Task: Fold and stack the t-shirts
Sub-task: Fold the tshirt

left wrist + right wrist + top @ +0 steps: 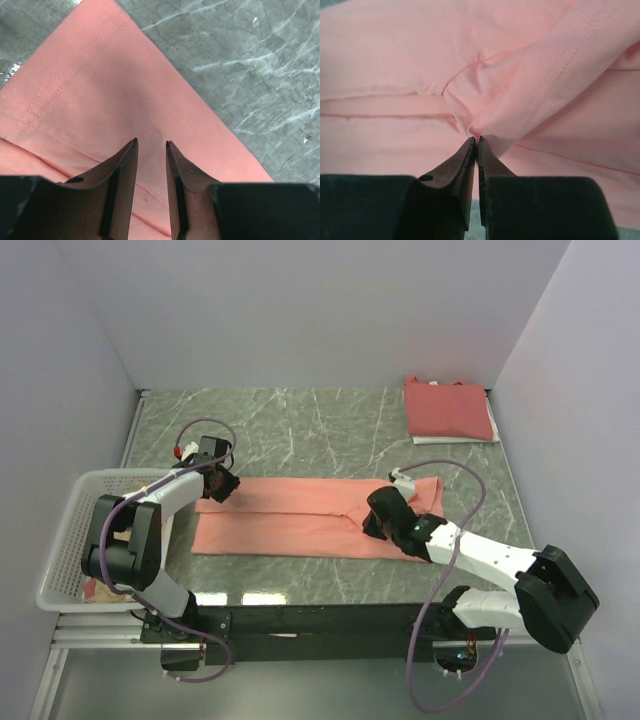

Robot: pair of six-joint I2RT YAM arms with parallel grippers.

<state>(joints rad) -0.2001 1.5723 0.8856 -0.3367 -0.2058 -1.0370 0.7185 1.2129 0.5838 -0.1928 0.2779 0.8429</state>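
The left gripper [150, 144] hovers open over the salmon shirt's [300, 520] left end, the right gripper [476, 140] pinches a fold near its right end, and the coral shirt [448, 408] lies folded far right

Cannot tell basket [66, 552] contents behind left arm [150, 510]; under coral-red t-shirt [447, 408], at table's far right corner, shows only a pale strip [452, 439].

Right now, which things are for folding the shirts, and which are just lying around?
For the job:
salmon t-shirt, partly folded
folded coral-red t-shirt, far corner
right tool, pinching the salmon t-shirt
left tool, open over its corner

Just lying about:
white lattice basket
green marbled table
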